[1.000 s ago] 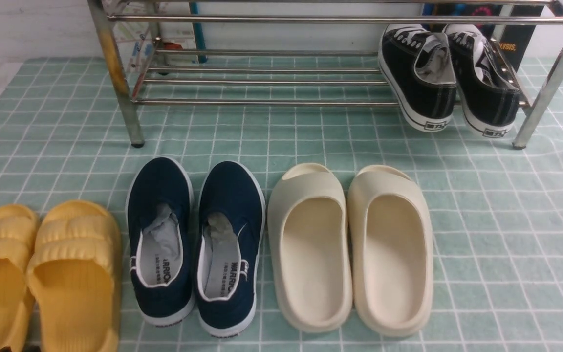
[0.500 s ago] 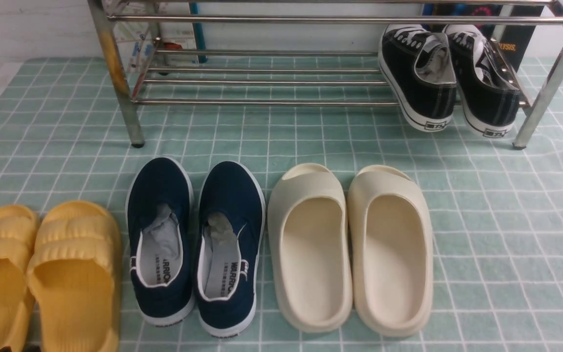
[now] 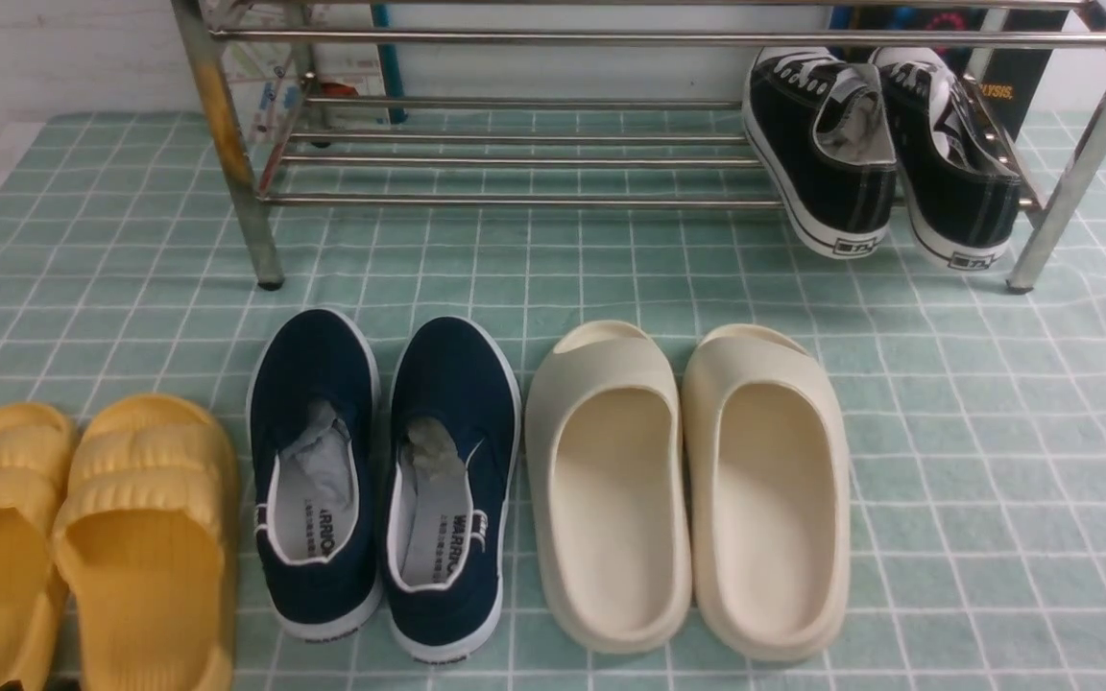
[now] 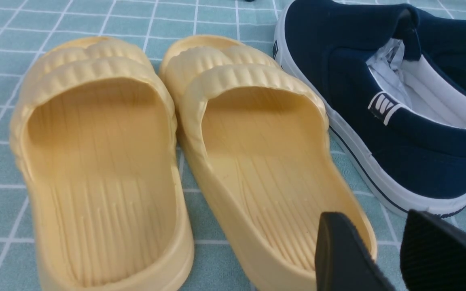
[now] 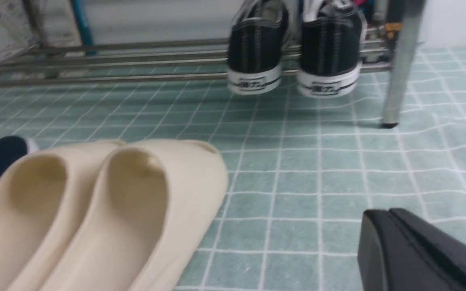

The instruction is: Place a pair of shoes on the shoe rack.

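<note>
The two black canvas sneakers (image 3: 827,154) (image 3: 956,163) sit side by side at the right end of the steel shoe rack's (image 3: 515,202) lower shelf, heels toward me and hanging over the front bar. They also show in the right wrist view (image 5: 257,44), next to the rack's right leg (image 5: 399,60). Neither gripper shows in the front view. My left gripper (image 4: 372,220) is open and empty, low over the heel of a yellow slide (image 4: 265,161). My right gripper (image 5: 378,216) is shut and empty, above the cloth, well short of the rack.
On the green checked cloth (image 3: 995,432) in front of the rack stand three pairs: yellow slides (image 3: 83,537) at the left, navy slip-ons (image 3: 380,480), cream slides (image 3: 687,489). Boxes and papers (image 3: 342,67) stand behind the rack. The rack's left leg (image 3: 227,144) is rust-stained.
</note>
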`<state>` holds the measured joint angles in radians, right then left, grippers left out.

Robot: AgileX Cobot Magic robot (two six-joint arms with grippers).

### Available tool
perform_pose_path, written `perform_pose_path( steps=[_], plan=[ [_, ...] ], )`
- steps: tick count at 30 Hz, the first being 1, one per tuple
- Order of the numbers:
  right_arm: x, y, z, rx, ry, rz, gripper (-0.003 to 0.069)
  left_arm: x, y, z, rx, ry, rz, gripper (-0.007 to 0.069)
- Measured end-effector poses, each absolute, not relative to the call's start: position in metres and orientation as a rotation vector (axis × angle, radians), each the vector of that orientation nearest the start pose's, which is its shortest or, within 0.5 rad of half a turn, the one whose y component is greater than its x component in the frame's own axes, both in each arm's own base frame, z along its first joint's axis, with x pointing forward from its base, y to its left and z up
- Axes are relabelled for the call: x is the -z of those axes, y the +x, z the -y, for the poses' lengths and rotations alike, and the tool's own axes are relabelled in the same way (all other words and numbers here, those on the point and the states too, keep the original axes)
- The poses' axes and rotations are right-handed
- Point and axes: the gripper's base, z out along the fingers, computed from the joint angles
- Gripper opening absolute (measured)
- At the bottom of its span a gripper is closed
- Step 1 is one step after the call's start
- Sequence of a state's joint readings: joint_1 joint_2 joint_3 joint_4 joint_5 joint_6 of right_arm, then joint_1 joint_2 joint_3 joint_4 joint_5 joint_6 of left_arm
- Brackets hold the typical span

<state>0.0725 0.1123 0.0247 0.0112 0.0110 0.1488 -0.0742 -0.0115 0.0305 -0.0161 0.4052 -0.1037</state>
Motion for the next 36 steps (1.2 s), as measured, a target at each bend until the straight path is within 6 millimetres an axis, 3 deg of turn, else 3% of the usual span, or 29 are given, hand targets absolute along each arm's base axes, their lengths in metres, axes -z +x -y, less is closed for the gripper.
perform_pose_path(
  steps=[5,22,27,36],
  plan=[
    [-0.194,0.057,0.002,-0.090,0.158,-1.617,0.0004,-0.167,0.052,0.004,0.136,-0.038,-1.910,0.0239],
    [-0.189,0.056,0.001,-0.092,0.147,-1.671,0.0014,-0.167,0.052,0.004,0.136,-0.038,-1.910,0.0239],
    [-0.174,0.053,0.001,-0.103,0.176,-1.850,0.0015,-0.167,0.052,0.004,0.136,-0.038,-1.910,0.0239],
    [-0.172,0.051,-0.002,-0.189,0.240,-1.894,-0.0003,-0.167,0.052,0.004,0.136,-0.038,-1.910,0.0239]
  ],
)
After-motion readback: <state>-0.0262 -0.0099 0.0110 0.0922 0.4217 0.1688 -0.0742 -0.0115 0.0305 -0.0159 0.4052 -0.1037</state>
